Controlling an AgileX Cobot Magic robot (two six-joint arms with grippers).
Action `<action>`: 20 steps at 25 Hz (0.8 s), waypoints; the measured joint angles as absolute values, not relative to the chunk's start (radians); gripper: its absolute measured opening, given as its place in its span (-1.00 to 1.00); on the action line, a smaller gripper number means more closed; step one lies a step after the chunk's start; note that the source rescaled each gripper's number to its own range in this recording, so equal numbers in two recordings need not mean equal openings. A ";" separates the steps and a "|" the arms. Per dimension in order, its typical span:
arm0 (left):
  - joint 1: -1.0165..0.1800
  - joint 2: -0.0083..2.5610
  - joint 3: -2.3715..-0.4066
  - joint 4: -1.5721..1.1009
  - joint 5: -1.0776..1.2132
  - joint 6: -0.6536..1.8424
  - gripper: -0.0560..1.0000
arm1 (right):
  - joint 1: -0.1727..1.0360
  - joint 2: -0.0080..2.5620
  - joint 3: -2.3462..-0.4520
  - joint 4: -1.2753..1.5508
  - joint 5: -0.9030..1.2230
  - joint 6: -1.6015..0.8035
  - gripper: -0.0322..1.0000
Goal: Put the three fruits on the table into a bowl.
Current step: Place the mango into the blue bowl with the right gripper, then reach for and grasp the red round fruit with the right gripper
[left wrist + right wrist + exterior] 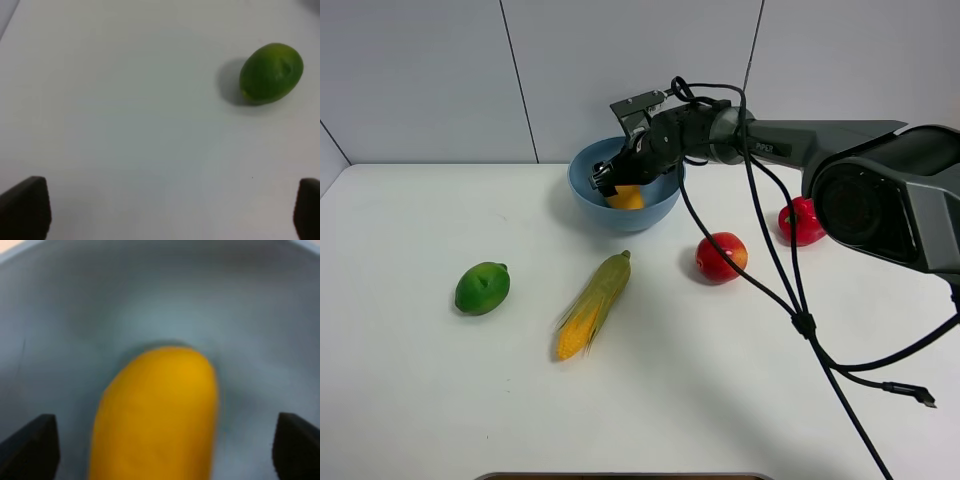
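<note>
The yellow-orange mango lies inside the light-blue bowl at the back middle of the white table. My right gripper hangs over the bowl, just above the mango. In the right wrist view the mango rests on the bowl floor, and the right gripper is open wide with its fingers clear of the fruit. The red apple sits to the right of the bowl. The green lime sits at the left. It also shows in the left wrist view, far ahead of my open, empty left gripper.
A husked corn cob lies in front of the bowl. A red bell pepper stands at the back right, partly behind my right arm. Black cables hang from that arm and trail over the table's right half.
</note>
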State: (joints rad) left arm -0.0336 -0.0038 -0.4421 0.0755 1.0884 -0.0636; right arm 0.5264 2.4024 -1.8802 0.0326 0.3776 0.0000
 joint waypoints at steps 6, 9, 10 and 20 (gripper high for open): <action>-0.034 -0.004 -0.442 0.076 1.088 -0.064 1.00 | 0.526 2.402 -1.880 0.033 0.369 0.000 0.93; -0.034 -0.004 -0.442 0.076 1.088 -0.064 1.00 | 0.526 2.397 -1.880 0.033 0.369 0.000 0.94; -0.034 -0.004 -0.442 0.076 1.088 -0.064 1.00 | 0.526 2.393 -1.880 0.033 0.370 0.000 0.94; -0.034 -0.004 -0.442 0.076 1.088 -0.064 1.00 | 0.531 2.252 -1.880 0.033 0.480 0.014 0.94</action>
